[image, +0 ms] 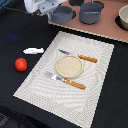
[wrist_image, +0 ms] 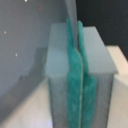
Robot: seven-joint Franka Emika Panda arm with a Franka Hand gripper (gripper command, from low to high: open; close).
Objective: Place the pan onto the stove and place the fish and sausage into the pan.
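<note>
In the exterior view the white gripper (image: pixel 44 7) sits at the pan (image: pixel 63 14), which rests on the stove (image: pixel 102 27) beside a pot (image: pixel 90 12); it holds the pan by the rim. The fish (image: pixel 33 50) and sausage (image: pixel 20 64) lie on the dark table (image: pixel 112 100), off the placemat (image: pixel 100 70) towards the exterior view's left. In the wrist view the green pads (wrist_image: pixel 75 75) are pressed together with the pan's rim between them.
</note>
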